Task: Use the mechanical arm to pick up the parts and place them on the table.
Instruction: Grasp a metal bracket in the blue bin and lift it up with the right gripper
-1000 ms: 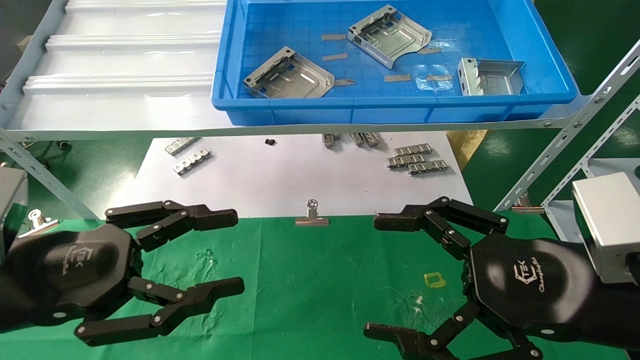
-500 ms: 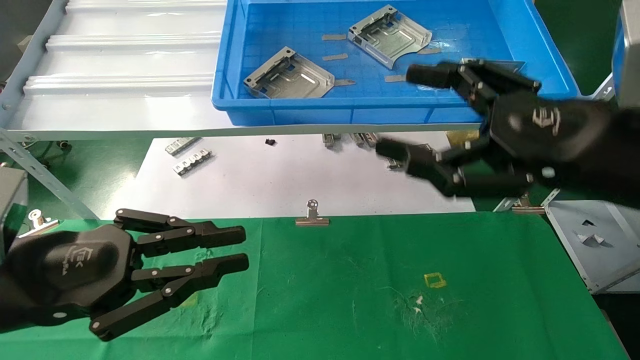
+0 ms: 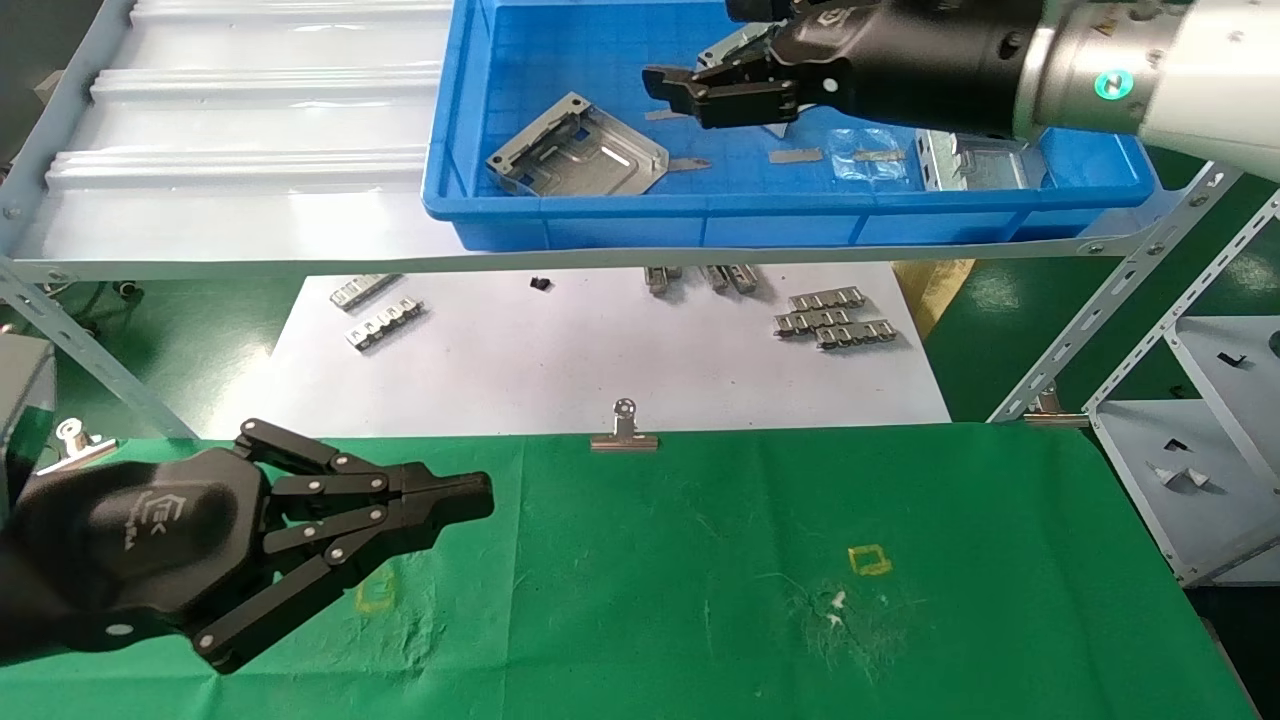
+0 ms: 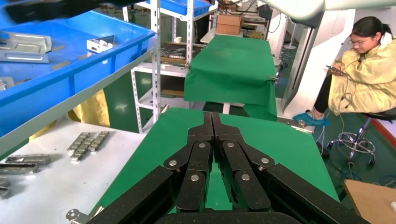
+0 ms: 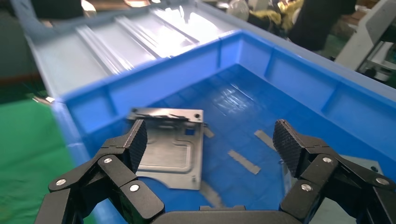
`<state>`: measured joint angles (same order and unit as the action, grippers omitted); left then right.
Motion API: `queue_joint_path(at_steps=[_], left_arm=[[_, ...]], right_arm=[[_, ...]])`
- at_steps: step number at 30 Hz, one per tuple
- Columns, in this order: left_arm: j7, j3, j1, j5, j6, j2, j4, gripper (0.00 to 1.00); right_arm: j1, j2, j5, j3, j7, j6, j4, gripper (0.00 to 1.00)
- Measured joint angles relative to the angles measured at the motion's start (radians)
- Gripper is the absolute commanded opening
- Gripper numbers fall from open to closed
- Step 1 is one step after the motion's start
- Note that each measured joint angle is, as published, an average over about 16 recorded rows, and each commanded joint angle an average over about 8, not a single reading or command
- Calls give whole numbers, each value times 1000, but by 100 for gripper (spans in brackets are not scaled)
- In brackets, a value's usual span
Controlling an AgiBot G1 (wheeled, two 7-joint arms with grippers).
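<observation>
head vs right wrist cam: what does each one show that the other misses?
Head view only: the left gripper, jaws shut, over the green table; the white sheet with ribbed strips; a binder clip.
Right wrist view only: the right gripper seen from behind, jaws wide open and empty.
Both: the blue bin and the stamped part near its corner.

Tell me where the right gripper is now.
In the head view the right gripper hangs open over the blue bin on the shelf, near the middle, between two parts. The left gripper rests shut over the table.
</observation>
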<state>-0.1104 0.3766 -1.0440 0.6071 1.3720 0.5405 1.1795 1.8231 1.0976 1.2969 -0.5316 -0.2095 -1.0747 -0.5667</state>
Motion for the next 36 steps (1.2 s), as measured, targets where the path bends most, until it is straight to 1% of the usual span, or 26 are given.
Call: queue_joint_path(at_steps=[2, 3, 4, 10, 11, 12, 15, 19, 36], left_arm=[[0, 0, 0, 0, 0, 0, 0, 0], [0, 0, 0, 0, 0, 0, 0, 0], [0, 0, 0, 0, 0, 0, 0, 0], [0, 0, 0, 0, 0, 0, 0, 0], [0, 0, 0, 0, 0, 0, 0, 0], [0, 0, 0, 0, 0, 0, 0, 0], [0, 0, 0, 0, 0, 0, 0, 0], [0, 0, 0, 0, 0, 0, 0, 0], [0, 0, 0, 0, 0, 0, 0, 0]], right_arm=[[40, 48, 40, -21, 10, 42, 77, 100], [58, 71, 58, -31, 15, 64, 115, 94], [75, 93, 75, -39, 20, 88, 152, 83], [145, 194, 141, -75, 39, 217, 337, 8], [153, 206, 148, -79, 39, 235, 359, 2], [158, 216, 154, -83, 38, 252, 378, 0], [169, 241, 167, -95, 29, 294, 419, 0], [171, 259, 181, -114, 12, 329, 437, 0], [135, 266, 177, -194, -114, 399, 384, 0]])
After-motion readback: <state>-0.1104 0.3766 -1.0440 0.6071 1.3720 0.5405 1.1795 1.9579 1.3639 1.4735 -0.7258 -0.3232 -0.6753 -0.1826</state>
